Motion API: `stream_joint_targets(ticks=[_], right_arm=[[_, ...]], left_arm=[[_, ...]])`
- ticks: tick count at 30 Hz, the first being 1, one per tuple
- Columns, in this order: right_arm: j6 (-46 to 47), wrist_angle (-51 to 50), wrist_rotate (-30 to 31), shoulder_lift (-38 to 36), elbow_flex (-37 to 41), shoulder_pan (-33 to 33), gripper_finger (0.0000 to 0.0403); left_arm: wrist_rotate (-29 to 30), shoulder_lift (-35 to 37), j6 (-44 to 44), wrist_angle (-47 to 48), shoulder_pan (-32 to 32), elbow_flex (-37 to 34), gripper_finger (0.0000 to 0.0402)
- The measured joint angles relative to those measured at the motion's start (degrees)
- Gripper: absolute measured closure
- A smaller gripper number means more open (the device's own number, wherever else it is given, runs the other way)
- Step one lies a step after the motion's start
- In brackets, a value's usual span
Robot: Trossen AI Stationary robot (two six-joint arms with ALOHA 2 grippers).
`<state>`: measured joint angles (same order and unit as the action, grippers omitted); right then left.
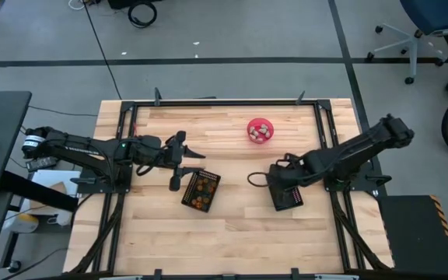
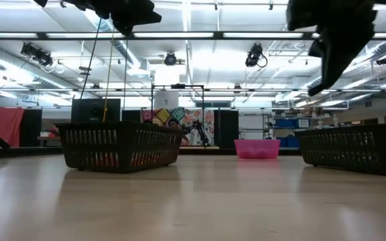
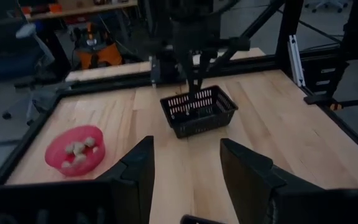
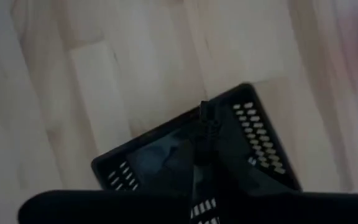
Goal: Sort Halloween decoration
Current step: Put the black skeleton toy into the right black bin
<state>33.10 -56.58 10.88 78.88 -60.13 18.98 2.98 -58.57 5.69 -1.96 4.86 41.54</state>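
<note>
Orange pieces [image 1: 201, 194] fill the centre basket [image 1: 211, 177]; pale pieces [image 1: 260, 132] remain in the bowl [image 1: 250, 125], upper centre. Left gripper [image 1: 189, 159] released, right gripper [image 1: 279, 181] clenched empty.

We find the left arm reaching in from the bench's left edge, stretched level toward the middle. Its left claw [image 1: 187, 165] stands with fingers [image 3: 135, 177] parted, nothing between them. The right arm enters from the right edge, elbow raised, forearm sloping down and inward. Its right claw [image 1: 281, 187] points downward with fingers [image 4: 205, 134] pressed together.
</note>
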Motion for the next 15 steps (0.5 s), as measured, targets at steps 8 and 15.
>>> stream_joint_targets(ticks=[8,15], right_arm=[[7.7,1.8,0.0,-1.6,8.5,4.0,0.034],[11.1,6.8,-0.1,-1.3,14.3,4.6,0.0327]], left_arm=[[0.0,-0.8,2.7,-5.2,0.0,0.0,0.0246],[0.0,-2.4,2.4,-5.6,0.0,-0.1,0.0246]])
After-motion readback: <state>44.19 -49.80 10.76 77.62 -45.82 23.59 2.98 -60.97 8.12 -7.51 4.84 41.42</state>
